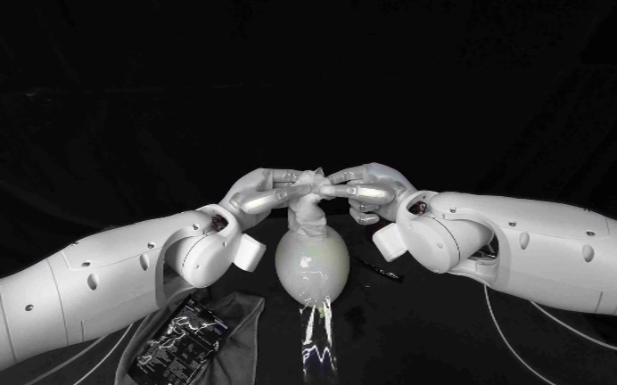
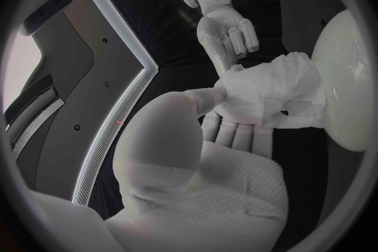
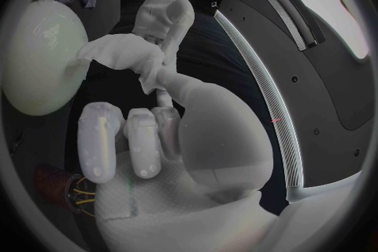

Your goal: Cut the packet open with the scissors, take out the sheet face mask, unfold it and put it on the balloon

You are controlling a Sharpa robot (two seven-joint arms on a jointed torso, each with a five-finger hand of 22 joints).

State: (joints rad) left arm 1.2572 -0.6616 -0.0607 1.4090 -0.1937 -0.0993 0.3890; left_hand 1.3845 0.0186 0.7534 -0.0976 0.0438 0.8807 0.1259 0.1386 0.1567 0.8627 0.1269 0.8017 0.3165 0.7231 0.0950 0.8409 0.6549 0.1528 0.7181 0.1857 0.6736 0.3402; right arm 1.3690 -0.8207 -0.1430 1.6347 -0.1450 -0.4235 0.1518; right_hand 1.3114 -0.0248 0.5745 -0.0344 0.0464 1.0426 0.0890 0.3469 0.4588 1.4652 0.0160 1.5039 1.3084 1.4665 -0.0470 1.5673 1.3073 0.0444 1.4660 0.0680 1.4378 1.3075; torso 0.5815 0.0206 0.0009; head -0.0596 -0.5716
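Packet (image 1: 180,342), dark and set aside, lies nearest on a grey cloth (image 1: 241,314). Beyond it the balloon (image 1: 313,265) rests on the surface (image 1: 424,349). Just past its far end, left robot hand (image 1: 264,193) and right robot hand (image 1: 366,191) each pinch the crumpled sheet face mask (image 1: 306,211), which touches the balloon, probably to draw it open over that pale curve.

bg | I see black table (image 1: 424,340) across the near field | black cloth backdrop (image 1: 308,37) behind it, faint creases | can't tell where one meets the other
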